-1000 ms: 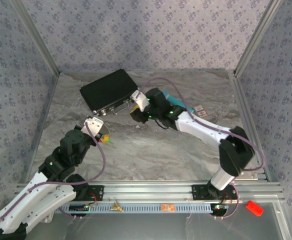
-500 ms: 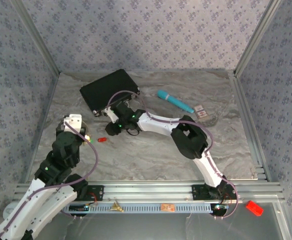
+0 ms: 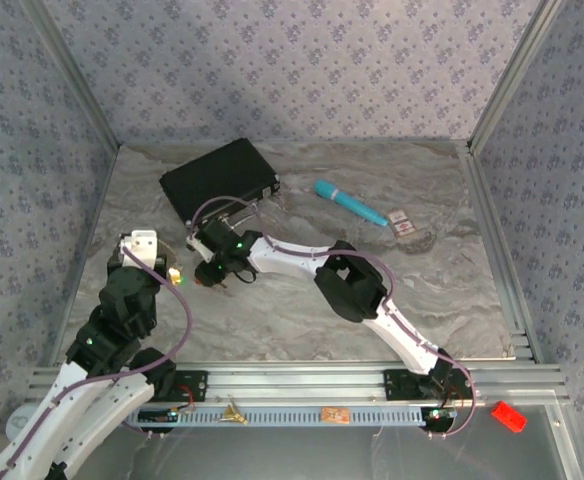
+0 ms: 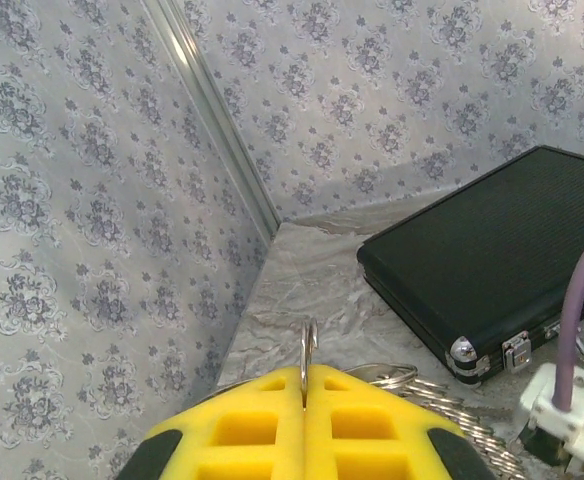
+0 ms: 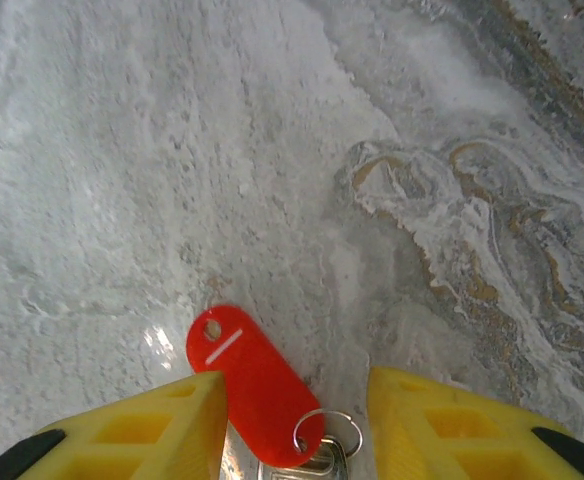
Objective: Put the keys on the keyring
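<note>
The left pincer is clenched on the keyring, a short silver link chain ending in a thin wire ring. The wire loop stands upright out of the seam between the yellow pads, and chain links show just behind them. Held edge-up like that, the ring looks presented as a steady target for threading. The right pincer is released, its yellow fingers spread either side of a small metal key with a flat red plastic tag. The key lies flat on the grey marbled worktop, its own little split ring nearest the camera — probably lined up for a pick.

The right wrist view gives the key's lie and the gap around it. The top view gives the layout instead — the two pincers close together in front of the black hard case, and the teal pen-shaped tool well apart to the right.
</note>
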Available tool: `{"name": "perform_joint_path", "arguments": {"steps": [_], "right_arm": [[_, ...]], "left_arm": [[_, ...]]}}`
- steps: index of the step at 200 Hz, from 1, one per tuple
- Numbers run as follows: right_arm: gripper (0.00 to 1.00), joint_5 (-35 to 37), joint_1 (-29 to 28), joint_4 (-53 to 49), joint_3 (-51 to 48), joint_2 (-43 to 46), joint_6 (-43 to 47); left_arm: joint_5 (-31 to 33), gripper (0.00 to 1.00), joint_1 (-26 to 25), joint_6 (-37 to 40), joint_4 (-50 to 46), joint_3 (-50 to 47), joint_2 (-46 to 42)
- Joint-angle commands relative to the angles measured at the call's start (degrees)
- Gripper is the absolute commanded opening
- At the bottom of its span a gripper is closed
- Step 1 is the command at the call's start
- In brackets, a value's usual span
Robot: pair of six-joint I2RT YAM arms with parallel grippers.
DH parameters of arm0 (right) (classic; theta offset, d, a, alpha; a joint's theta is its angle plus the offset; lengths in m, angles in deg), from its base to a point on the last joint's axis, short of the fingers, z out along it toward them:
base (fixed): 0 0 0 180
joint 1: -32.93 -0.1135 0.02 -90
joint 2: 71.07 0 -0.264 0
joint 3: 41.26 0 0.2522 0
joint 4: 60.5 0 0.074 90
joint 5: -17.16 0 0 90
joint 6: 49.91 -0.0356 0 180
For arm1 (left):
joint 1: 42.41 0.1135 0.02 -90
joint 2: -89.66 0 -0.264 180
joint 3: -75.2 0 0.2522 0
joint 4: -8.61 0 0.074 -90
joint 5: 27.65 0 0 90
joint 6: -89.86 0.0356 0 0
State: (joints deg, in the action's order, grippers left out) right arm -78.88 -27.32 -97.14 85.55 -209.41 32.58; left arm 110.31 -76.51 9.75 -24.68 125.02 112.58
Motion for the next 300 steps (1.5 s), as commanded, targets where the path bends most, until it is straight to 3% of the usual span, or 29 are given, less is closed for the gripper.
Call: {"name": "perform_joint_path", "arguments": {"steps": [1,100,191,219,300], "right_arm": [[0.42,6.1,-1.0,-4.7,3.2,-2.0,4.2],[0.29,10.6,-1.5,-8.0,-3.2,1.6,5.5],[0.28,16.0,2.7,-9.6,-31.3,19.8,3.0],[0.28,17.9,4.6,-10.6,-39.1,25.6,1.3],[0.33,17.9,8.5,-12.7,-51.1,37.4,-3.6]], "left_arm": [[0.0,0.0,0.3,-0.8,1.7,0.8,-1.0],[-2.5,0.0,0.3,-0.6,1.9,0.8,-0.6],[-11.0,0.0,0.3,0.2,5.1,0.7,3.4],[-14.9,0.0,0.4,1.1,6.7,0.5,4.4],[-37.0,0.0,0.4,4.2,11.5,-1.4,7.6]]}}
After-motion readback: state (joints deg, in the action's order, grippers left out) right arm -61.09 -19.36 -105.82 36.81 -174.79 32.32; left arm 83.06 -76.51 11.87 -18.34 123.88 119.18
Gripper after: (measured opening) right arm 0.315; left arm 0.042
